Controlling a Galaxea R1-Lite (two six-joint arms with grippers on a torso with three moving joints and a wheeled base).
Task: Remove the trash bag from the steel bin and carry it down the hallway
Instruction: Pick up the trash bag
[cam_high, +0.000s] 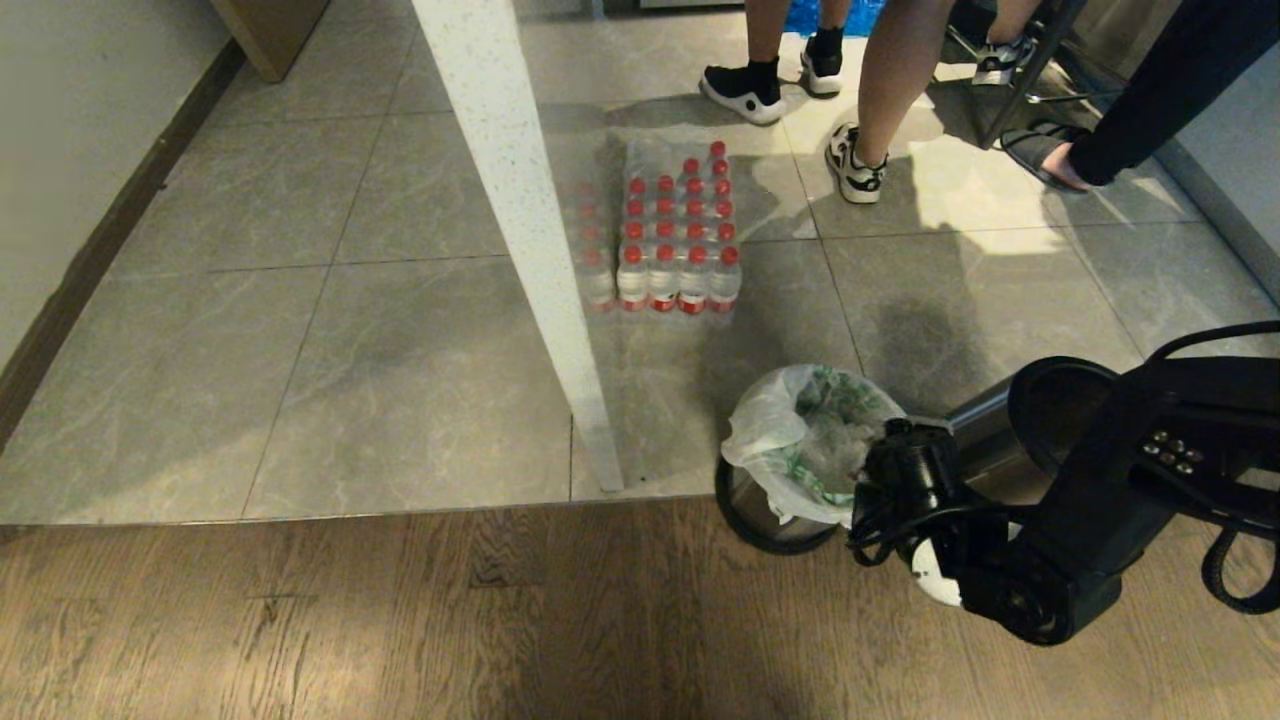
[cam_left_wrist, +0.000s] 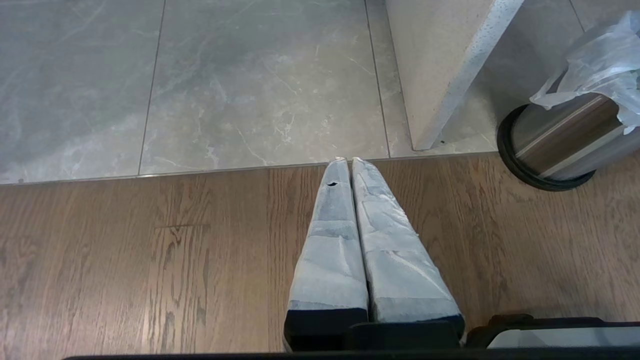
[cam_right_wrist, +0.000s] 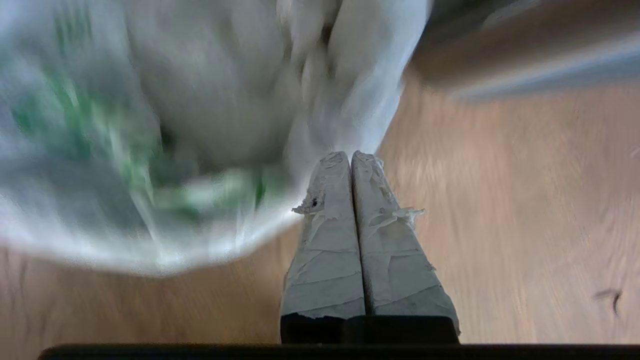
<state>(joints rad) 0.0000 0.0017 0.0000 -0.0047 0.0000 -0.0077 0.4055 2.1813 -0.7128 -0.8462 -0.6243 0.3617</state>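
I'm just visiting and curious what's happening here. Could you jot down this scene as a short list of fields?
place: wood floor meeting grey tiles
steel bin: upright at the wood floor's edge
trash bag: white with green print, still lining the bin
right gripper: fingers shut, right beside the bag
left gripper: shut, hanging idle over the wood floor
nearby: pack of red-capped bottles, white pillar
people: legs standing on the tiles
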